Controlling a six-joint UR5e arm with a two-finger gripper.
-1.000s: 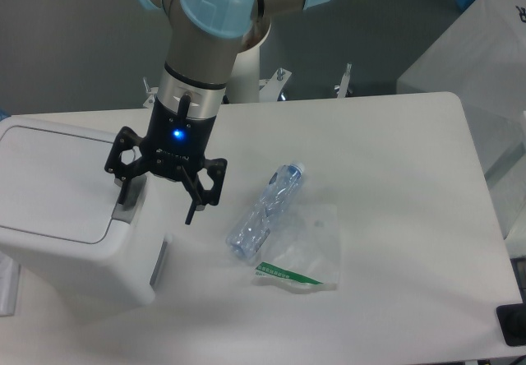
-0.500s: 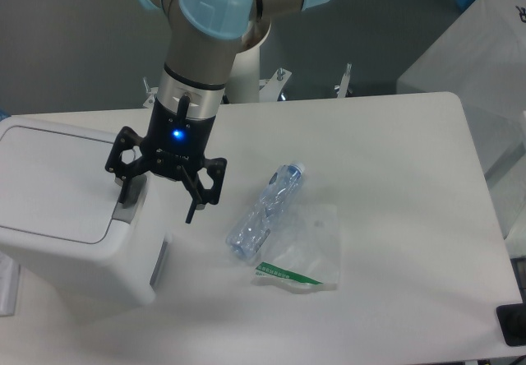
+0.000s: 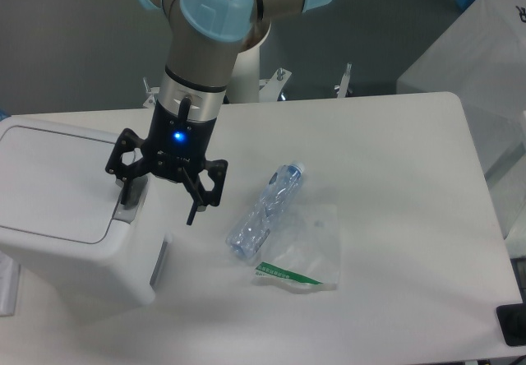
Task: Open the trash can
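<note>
A white table [image 3: 394, 176] holds the trash can [image 3: 66, 217], seemingly before grey walls.

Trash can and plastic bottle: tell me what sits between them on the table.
In the camera view, only the open end effector hangs between the trash can and the plastic bottle; the table there is bare.

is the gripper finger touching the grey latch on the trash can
Cannot tell. In the camera view one of the fingers overlaps the grey latch of the trash can, but no contact or gap shows.
</note>
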